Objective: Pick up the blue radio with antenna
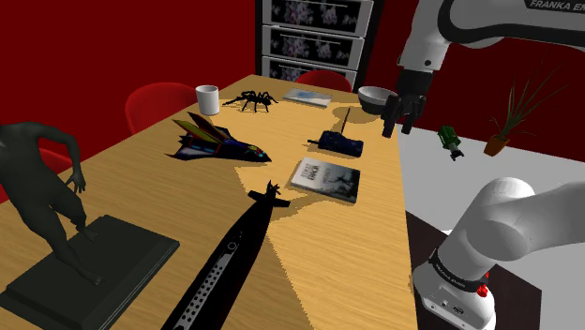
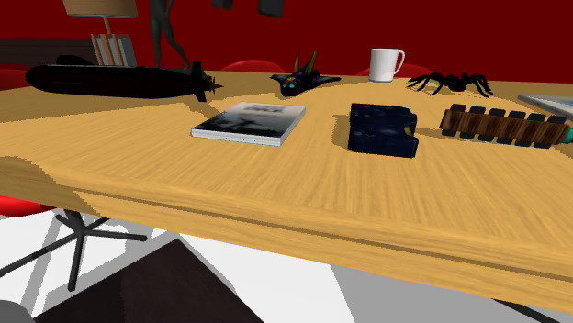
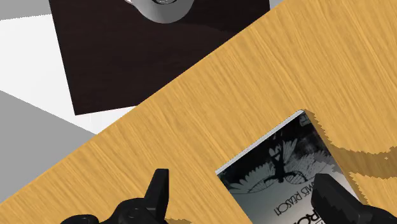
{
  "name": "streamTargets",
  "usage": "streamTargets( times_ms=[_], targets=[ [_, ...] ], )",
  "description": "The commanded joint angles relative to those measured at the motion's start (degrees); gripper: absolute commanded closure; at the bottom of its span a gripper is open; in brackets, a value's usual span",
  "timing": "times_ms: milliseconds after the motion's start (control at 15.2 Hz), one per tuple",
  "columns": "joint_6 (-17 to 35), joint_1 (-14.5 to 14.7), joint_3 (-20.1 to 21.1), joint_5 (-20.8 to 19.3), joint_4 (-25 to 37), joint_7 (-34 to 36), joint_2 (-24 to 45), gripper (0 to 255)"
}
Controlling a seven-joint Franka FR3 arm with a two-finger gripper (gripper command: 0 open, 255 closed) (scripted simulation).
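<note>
Overhead, claw (image 1: 397,128) spread open, empty, by the table (image 1: 377,236) edge, dark-blue radio (image 1: 339,141) nearby.

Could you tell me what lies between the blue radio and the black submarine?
A grey-covered book lies flat on the table between the radio and the submarine, as the second exterior view shows.

Evenly and fairly brightly lit, flat in the way of renders; sharp from edge to edge. On the bench (image 1: 370,248) in the shoulder view, darker shade over the 9 o'clock side, with a stair-stepped border running down toward 6 o'clock. Same jagged shade at 9 o'clock in the second exterior view, and just beside the book (image 3: 280,175) in the wrist view. Faint grey sheen on the near-solid black gripper (image 3: 242,177).
</note>
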Motion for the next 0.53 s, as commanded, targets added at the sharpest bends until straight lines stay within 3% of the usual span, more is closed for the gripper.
streamTargets(
  times_ms=[0, 462],
  targets=[
    [0.0, 0.0, 0.0, 0.0, 0.0, 0.0, 0.0, 0],
    [11.5, 2.8, -3.1, -3.4, 2.9, -12.6, 13.1, 0]
  ],
)
